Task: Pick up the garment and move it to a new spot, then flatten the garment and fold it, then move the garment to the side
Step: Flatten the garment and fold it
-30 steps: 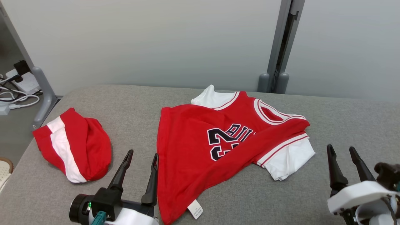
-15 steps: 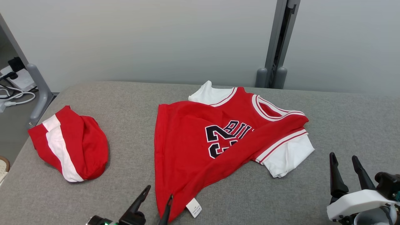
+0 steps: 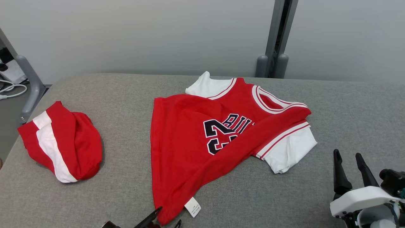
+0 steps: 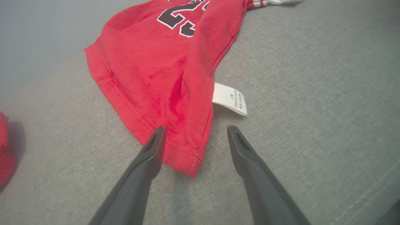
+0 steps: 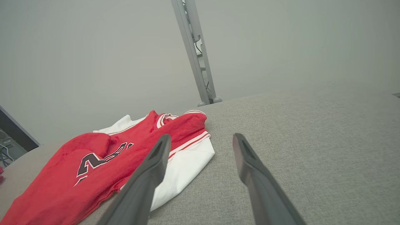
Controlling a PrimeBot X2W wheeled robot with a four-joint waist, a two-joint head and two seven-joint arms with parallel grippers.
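Note:
The garment [image 3: 196,139] is a red jersey with dark lettering and white sleeves, lying rumpled in the middle of the grey table [image 3: 120,91]. Its near hem corner with a white label [image 3: 192,207] points toward me. My left gripper [image 3: 167,219] peeks in at the bottom edge, right at that corner. In the left wrist view the left gripper [image 4: 195,131] stands open, and the garment's hem corner [image 4: 184,156] lies between its fingers. My right gripper [image 3: 347,154] is open at the lower right, apart from the white sleeve [image 3: 291,150]. The right wrist view shows the right gripper [image 5: 201,137] holding nothing above the table.
A second red and white garment [image 3: 60,141] lies bundled near the table's left edge. A grey post [image 3: 275,38] rises behind the table against the pale wall. Cables [image 3: 9,90] lie on the floor at the far left. Bare table lies right of the jersey.
The camera has shifted, so the whole scene sits higher and further left. My left gripper has moved right and down the picture to the jersey's near corner. Both grippers stay open.

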